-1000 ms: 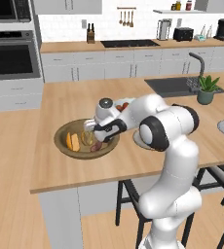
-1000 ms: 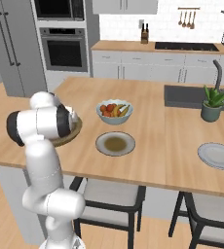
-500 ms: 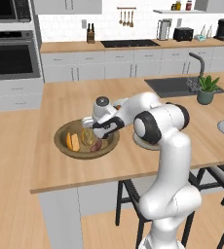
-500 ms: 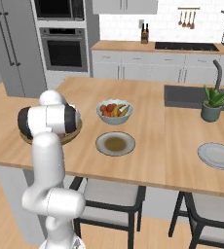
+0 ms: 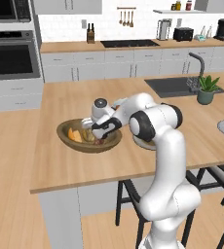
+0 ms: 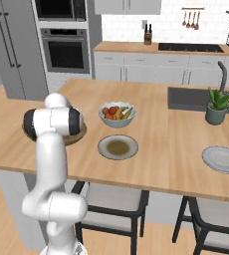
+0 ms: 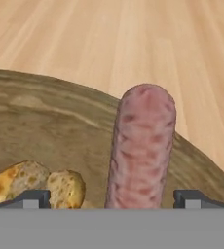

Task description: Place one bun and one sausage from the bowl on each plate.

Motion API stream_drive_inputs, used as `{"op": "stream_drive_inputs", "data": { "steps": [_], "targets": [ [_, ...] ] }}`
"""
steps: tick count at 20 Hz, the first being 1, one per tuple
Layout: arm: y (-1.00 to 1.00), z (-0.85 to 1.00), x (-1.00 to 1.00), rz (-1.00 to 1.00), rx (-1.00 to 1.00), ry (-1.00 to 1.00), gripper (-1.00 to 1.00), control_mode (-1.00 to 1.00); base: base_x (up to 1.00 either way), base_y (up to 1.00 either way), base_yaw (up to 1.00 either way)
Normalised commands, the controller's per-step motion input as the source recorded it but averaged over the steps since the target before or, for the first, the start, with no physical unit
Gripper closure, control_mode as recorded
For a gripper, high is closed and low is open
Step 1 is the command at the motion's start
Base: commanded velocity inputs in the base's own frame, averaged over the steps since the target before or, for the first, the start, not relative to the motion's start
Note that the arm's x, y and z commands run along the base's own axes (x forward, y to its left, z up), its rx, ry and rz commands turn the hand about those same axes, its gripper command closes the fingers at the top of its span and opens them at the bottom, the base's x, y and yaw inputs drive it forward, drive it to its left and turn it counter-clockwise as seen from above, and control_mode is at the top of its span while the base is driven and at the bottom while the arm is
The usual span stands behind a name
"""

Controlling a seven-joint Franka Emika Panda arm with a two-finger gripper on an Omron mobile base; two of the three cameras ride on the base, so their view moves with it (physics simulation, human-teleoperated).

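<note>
The brown wooden bowl (image 5: 67, 141) sits near the counter's front edge, and my gripper (image 5: 100, 137) is down inside it. In the hand view a pink sausage (image 7: 142, 146) lies lengthwise between the fingertips (image 7: 33, 198), with a gap on both sides. My gripper (image 7: 112, 198) is open around it. Two browned buns (image 7: 21, 181) lie to its left on the bowl's floor (image 7: 60, 126). One pale plate (image 6: 117, 147) with a brownish patch in its middle sits right of the bowl (image 6: 80, 132); the other plate (image 6: 222, 159) is far right.
A pale bowl of colourful fruit (image 6: 116, 113) stands behind the nearer plate. A sink (image 5: 175, 86) and a potted plant (image 5: 206, 90) are at the back right. Stools stand under the counter's front edge. My arm hides most of the nearer plate (image 5: 144, 145).
The hand has sunk a little lower into the brown bowl and the elbow has shifted slightly left. The bowl has tipped and shifted slightly right with its food; the plates have not moved.
</note>
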Motion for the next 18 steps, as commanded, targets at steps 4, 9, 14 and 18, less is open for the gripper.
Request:
{"op": "stream_drive_inputs", "data": {
  "steps": [4, 9, 14, 18],
  "targets": [
    [0.0, 0.0, 0.0, 0.0, 0.0, 0.0, -1.0, -1.0, 0.0, 0.0, 0.0],
    [0.0, 0.0, 0.02, 0.0, 0.0, 0.0, 1.0, -1.0, 0.0, 0.0, 0.0],
    [0.0, 0.0, 0.0, 0.0, 0.0, 0.0, 1.0, -1.0, 0.0, 0.0, 0.0],
    [0.0, 0.0, 0.0, 0.0, 0.0, 0.0, 1.0, -1.0, 0.0, 0.0, 0.0]
  ]
}}
